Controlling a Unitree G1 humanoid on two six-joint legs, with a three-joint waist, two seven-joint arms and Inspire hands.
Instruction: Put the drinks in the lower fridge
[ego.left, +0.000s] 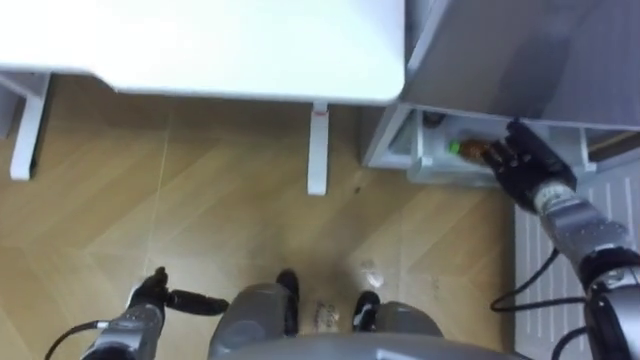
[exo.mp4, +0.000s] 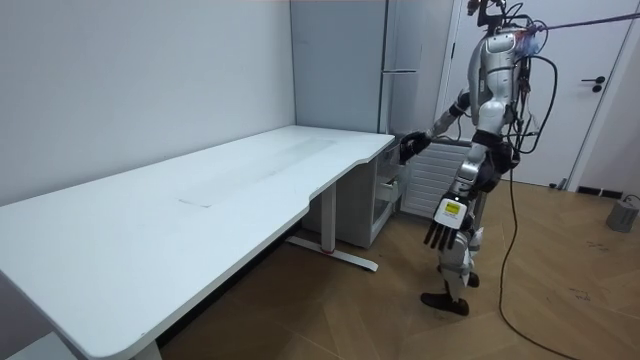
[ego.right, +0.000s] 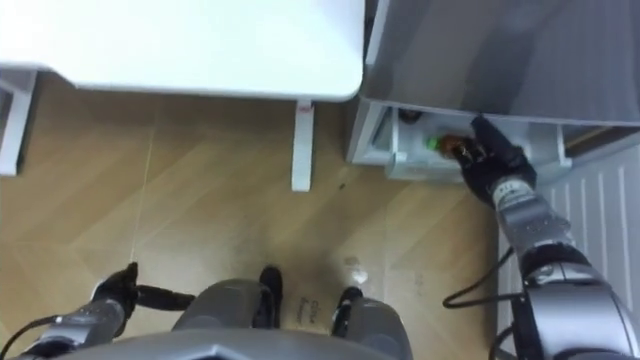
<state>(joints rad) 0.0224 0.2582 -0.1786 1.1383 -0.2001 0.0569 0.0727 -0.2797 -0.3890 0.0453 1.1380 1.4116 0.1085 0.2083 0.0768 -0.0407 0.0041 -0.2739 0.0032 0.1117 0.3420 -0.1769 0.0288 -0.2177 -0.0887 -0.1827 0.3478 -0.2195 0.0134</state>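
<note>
Drink bottle (ego.left: 466, 150), green-capped and brownish, is seen just inside the open lower compartment (ego.left: 425, 165) of the fridge (ego.left: 520, 60), which stands at the right end of the white counter (ego.left: 200, 45). It is not held by the right hand (ego.left: 525, 168), whose fingers are open beside its brown body. Whether the bottle is resting on the compartment's bottom cannot be told. The left hand (ego.left: 148, 296) is hung idle at the robot's side, low over the wooden floor (ego.left: 200, 200). Its fingers are straight and loosely spread, and nothing is held in them. In the room view the robot is shown standing beside the tall grey fridge, with the right arm stretched forward and down to the low compartment.

The task is judged to be at its placing step: the bottle is at the mouth of the compartment and is already released. Drawing the hand clear is left to be done, and the compartment is presumably to be shut afterwards. Whether further drinks are to be fetched cannot be told.
</note>
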